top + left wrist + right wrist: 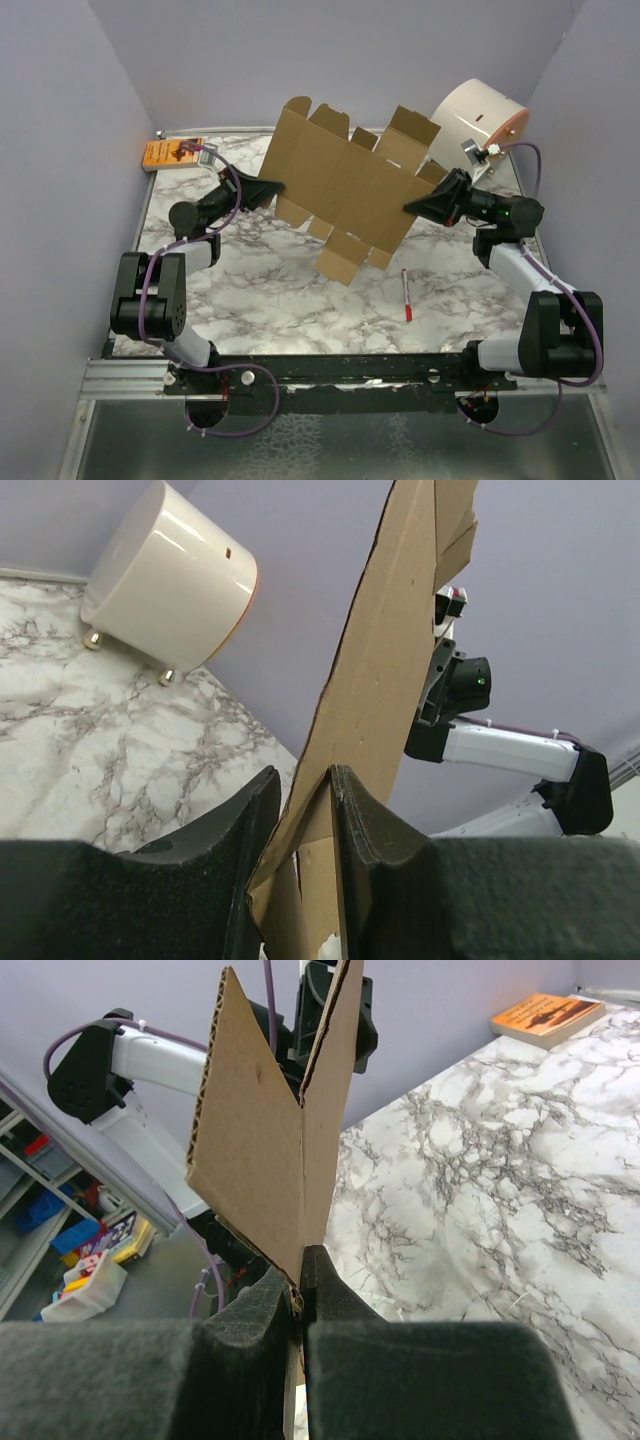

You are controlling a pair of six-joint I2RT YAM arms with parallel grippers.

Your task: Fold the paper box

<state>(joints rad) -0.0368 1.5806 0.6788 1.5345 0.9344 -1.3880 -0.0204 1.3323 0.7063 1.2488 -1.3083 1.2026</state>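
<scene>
Here the paper box (345, 185) is one flat sheet of brown cardboard, unfolded, with creased panels and tabbed flaps. It is held tilted in the air above the middle of the table (280, 290), between the two arms. As a flat sheet it encloses nothing.

The right gripper (410, 207) is clamped on the sheet's right edge, its pads (255, 1310) pressed together on the cardboard. The left gripper (278, 190) is at the sheet's left edge with a finger (365, 820) on either side of a flap. The jaws stand narrow there, but I cannot tell whether they truly pinch it.

The only container on the table is one white drum (480, 118), lying on its side at the far right, just behind the sheet's far right flap. Its inside is not visible.

One orange book (172, 153) lies at the far left corner, well apart from the sheet. One red and white pen (406, 294) lies on the table, nearer than the sheet and to the right, not touching it. The raised sheet hides part of the far table.
</scene>
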